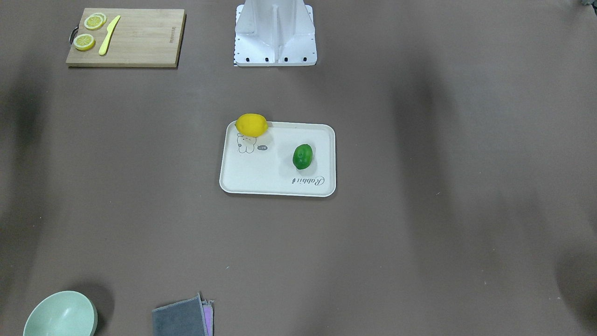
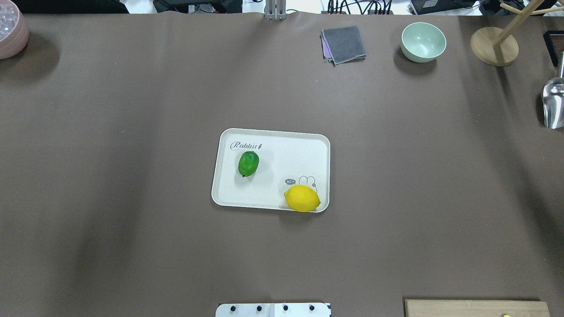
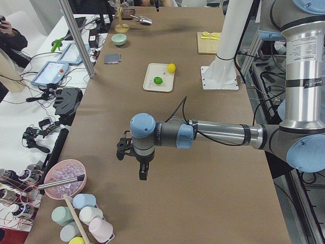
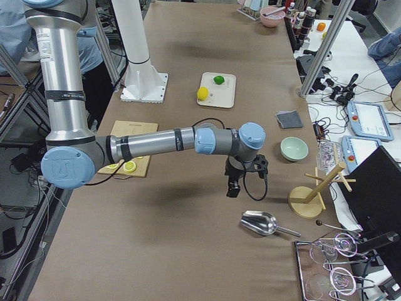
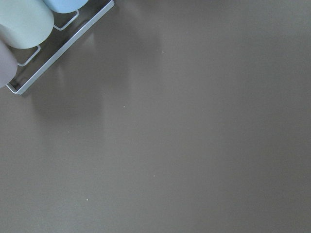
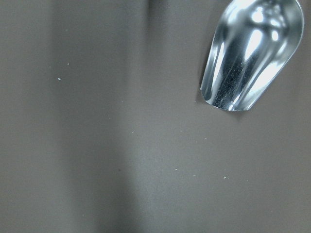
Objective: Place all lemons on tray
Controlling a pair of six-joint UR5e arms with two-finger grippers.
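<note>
The cream-white tray [image 2: 282, 154] lies mid-table. The green lemon [image 2: 248, 163] rests on it near the "Rabbit" script. The yellow lemon [image 2: 302, 198] sits at the tray's corner nearest the robot, over the rim. Both also show in the front-facing view, green lemon [image 1: 302, 156] and yellow lemon [image 1: 251, 124]. My left gripper [image 3: 141, 170] hangs above bare table far from the tray, near the pink bowl end. My right gripper [image 4: 233, 188] hangs over the table's other end near the metal scoop. Both show only in side views, so I cannot tell whether they are open or shut.
A wooden cutting board [image 1: 140, 42] with lemon slices and a yellow knife lies near the robot's base. A green bowl [image 2: 423, 42], grey cloth [image 2: 343, 44], wooden stand [image 2: 493, 46] and metal scoop [image 2: 553, 103] sit at the far right. A pink bowl [image 2: 11, 31] is far left.
</note>
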